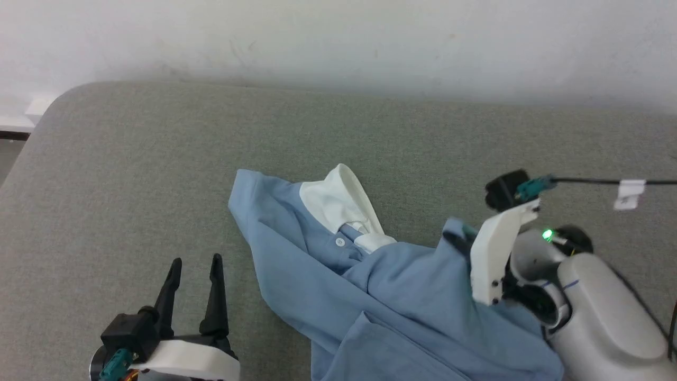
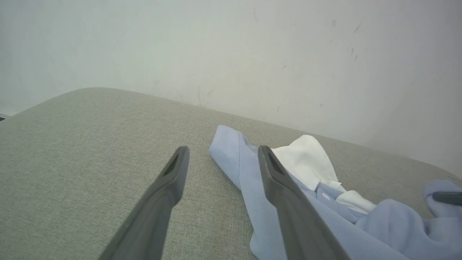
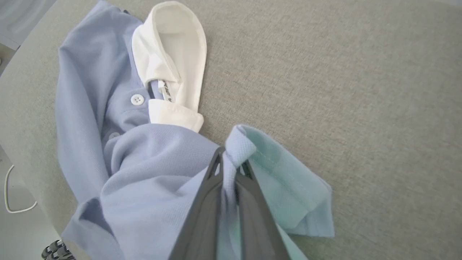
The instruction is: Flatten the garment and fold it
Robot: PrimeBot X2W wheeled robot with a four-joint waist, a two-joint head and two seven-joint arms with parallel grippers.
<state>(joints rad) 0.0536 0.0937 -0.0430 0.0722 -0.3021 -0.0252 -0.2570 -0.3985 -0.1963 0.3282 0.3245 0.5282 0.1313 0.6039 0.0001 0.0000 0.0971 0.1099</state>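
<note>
The garment (image 1: 370, 296), a light blue polo shirt with a white collar (image 1: 338, 203), lies crumpled on the grey table (image 1: 158, 174). My right gripper (image 1: 459, 239) is shut on a fold of its blue cloth at the right side; in the right wrist view the cloth (image 3: 238, 148) bunches out from between the two closed fingers (image 3: 205, 202), and a hemmed edge (image 3: 288, 187) hangs to the right. My left gripper (image 1: 194, 264) stands open at the lower left, just left of the shirt, touching nothing. In the left wrist view its fingers (image 2: 169, 180) are spread, with the shirt (image 2: 252, 187) behind the right one.
A pale wall (image 1: 338, 42) runs along the table's far edge. The table's rounded corner (image 1: 58, 100) is at the far left. A black cable with a white tag (image 1: 629, 193) trails from my right wrist.
</note>
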